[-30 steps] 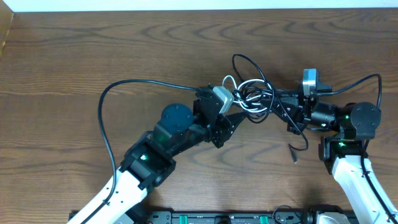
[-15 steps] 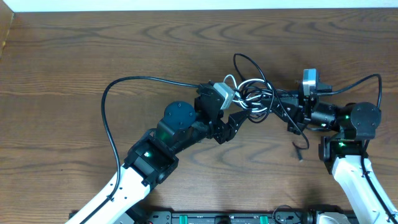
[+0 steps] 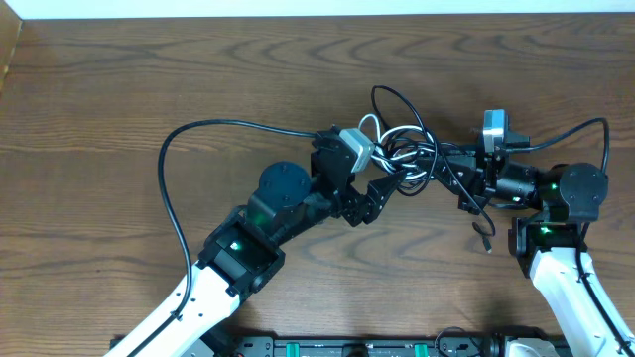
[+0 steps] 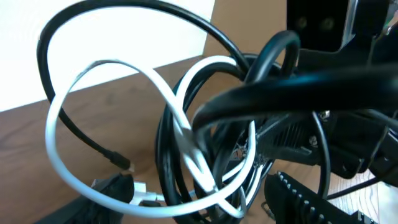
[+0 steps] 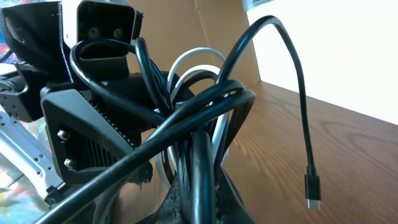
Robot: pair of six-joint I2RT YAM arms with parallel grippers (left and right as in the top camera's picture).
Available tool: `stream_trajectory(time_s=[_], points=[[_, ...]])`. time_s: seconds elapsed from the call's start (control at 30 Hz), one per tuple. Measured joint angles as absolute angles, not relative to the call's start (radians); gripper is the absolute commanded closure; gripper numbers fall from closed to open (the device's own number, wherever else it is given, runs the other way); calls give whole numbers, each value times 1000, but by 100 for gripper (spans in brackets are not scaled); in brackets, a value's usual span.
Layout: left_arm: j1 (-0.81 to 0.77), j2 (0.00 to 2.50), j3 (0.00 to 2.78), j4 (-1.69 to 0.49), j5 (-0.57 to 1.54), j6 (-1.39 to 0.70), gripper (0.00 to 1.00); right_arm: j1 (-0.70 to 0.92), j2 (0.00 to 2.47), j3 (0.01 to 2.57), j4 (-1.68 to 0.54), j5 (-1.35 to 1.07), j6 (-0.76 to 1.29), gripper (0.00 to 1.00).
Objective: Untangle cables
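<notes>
The cables (image 3: 405, 151) form a knot of black loops with one white cord, held up between both arms at the table's centre right. In the left wrist view the white cord (image 4: 186, 134) winds through black loops (image 4: 168, 155). My left gripper (image 3: 385, 177) is open, and its ribbed fingers (image 4: 298, 199) stand wide apart on either side of the bundle (image 4: 202, 205). My right gripper (image 3: 448, 167) is shut on several black cords (image 5: 200, 180). A loose black plug end (image 5: 313, 190) dangles to the right of it, and the overhead view shows another plug end (image 3: 485, 239) beside the right arm.
The left arm's own thick black cable (image 3: 171, 188) arcs over the table on the left. The right arm's base (image 3: 556, 248) stands at the right edge. A white wall strip (image 3: 317, 8) runs along the table's far edge.
My left gripper's jaws have spread wider around the bundle. The loose plug end by the right arm has swung slightly right. The right gripper has kept its hold.
</notes>
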State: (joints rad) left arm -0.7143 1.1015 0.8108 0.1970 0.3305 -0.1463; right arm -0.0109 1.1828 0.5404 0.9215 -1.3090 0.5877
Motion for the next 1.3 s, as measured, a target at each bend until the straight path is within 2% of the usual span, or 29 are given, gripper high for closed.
stream_trajectory(time_s=[0.1,0.13,0.3,0.4,0.47,0.87,0.97,1.0,1.03,1.13,1.3], points=[[-714,1104,811,210,331,-146,30,-11,1183,540,921,-1309,588,99],[-714,1106,811,210,331,-147,33,-11,1183,540,921,-1309,588,99],[-714,1132,811,214,331,-158,70,16,1183,540,926,-1309,587,99],[-715,1140,811,221,332,-162,86,18,1185,540,924,-1303,587,99],[-716,1140,811,226,336,-167,92,18,1185,540,925,-1299,583,99],[-714,1140,811,228,373,-191,91,10,1185,540,920,-1298,514,99],[-707,1140,811,228,408,-191,83,10,1185,540,920,-1298,478,99],[-707,1140,811,227,418,-192,75,10,1185,540,920,-1298,470,99],[-706,1140,811,226,433,-189,71,10,1185,540,920,-1293,461,99],[-707,1140,811,225,465,-197,66,10,1185,540,920,-1284,444,99],[-707,1140,811,223,482,-203,66,10,1185,540,921,-1281,433,99]])
